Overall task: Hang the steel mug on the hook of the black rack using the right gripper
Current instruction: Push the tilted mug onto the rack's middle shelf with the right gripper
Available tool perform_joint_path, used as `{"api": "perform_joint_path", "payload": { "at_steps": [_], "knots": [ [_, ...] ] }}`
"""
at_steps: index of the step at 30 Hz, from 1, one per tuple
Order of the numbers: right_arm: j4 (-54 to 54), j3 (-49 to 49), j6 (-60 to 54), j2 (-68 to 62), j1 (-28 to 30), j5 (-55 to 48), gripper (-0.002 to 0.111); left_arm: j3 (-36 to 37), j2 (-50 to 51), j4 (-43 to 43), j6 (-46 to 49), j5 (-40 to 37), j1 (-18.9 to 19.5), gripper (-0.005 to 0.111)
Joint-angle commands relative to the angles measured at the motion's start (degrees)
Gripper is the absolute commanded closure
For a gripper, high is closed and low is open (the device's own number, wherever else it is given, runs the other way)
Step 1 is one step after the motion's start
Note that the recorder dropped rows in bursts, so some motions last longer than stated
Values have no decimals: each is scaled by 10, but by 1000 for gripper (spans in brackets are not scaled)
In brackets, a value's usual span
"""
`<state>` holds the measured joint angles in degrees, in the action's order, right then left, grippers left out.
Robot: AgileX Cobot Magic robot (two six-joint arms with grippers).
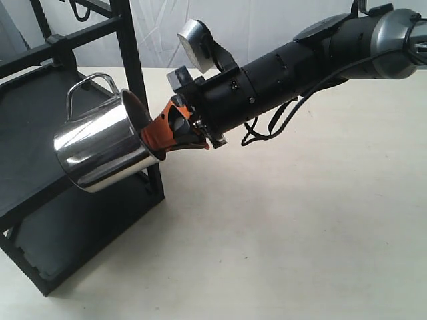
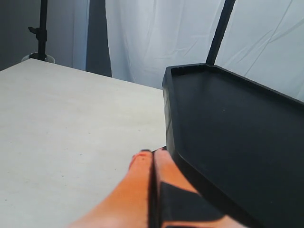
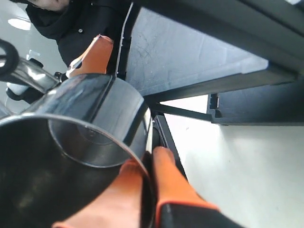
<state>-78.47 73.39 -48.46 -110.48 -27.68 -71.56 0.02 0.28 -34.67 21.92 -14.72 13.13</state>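
Note:
The steel mug (image 1: 100,143) hangs tilted in the air in front of the black rack (image 1: 137,60), with its looped handle (image 1: 90,83) uppermost. My right gripper (image 1: 155,138) is shut on the mug's rim, one orange finger inside and one outside. The right wrist view shows the mug (image 3: 71,142) close up, my right gripper (image 3: 152,154) pinching its wall, and the rack's bars (image 3: 237,90) behind. A curved black hook (image 1: 79,12) shows at the rack's top. My left gripper (image 2: 153,153) is shut on nothing, well above the table beside a black shelf tray (image 2: 237,118).
The rack's shelf trays (image 1: 40,233) lie under and behind the mug. The cream table (image 1: 300,220) stretches to the right of the rack. A white curtain (image 2: 156,33) hangs at the back, with a dark stand (image 2: 42,28) beyond the table's far corner.

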Motion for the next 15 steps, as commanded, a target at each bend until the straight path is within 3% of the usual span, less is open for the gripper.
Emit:
{"api": "perform_joint_path", "payload": {
  "at_steps": [1,4,10,15],
  "knots": [
    [24,0,0,-3,3,16,81,0,-3,-2,-1,5,-1,105],
    [34,0,0,-3,3,16,71,0,-3,-2,-1,5,-1,105],
    [36,0,4,-1,11,16,71,0,-3,0,-1,5,-1,105],
    [37,0,6,21,60,16,71,0,-3,4,-1,5,-1,105]
  ]
}}
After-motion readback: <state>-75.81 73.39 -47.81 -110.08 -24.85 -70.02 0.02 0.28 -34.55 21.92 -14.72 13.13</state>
